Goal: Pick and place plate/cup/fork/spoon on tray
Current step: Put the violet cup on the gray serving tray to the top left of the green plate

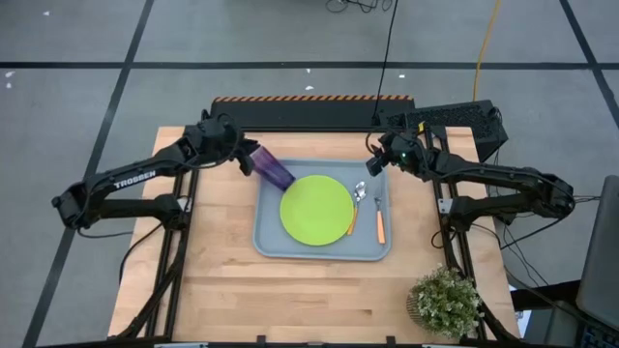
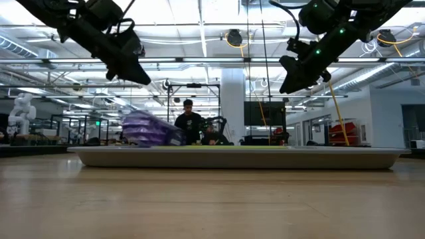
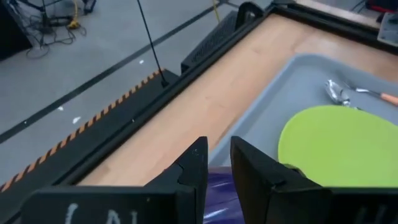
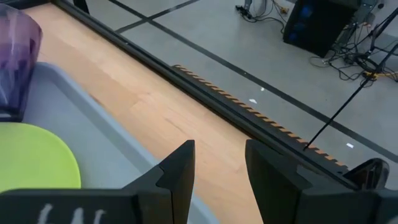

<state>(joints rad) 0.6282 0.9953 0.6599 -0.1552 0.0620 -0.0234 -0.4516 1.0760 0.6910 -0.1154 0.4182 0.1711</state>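
Cup (image 1: 273, 168) lies tipped at tray (image 1: 271, 242) upper-left corner; plate (image 1: 316, 209) centre. Left gripper (image 1: 248, 158) and right gripper (image 1: 372, 160) empty, jaws parted, raised.

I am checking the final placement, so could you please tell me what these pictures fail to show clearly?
- Fork: high view, too small to make out the tines.
- Cup: low view, its bottom is hidden behind the tray rim; whether it rests on the plate is unclear.
- Spoon handle: left wrist view, hidden behind the plate's edge.
- Plate, fork, spoon: low view, hidden by the tray rim.
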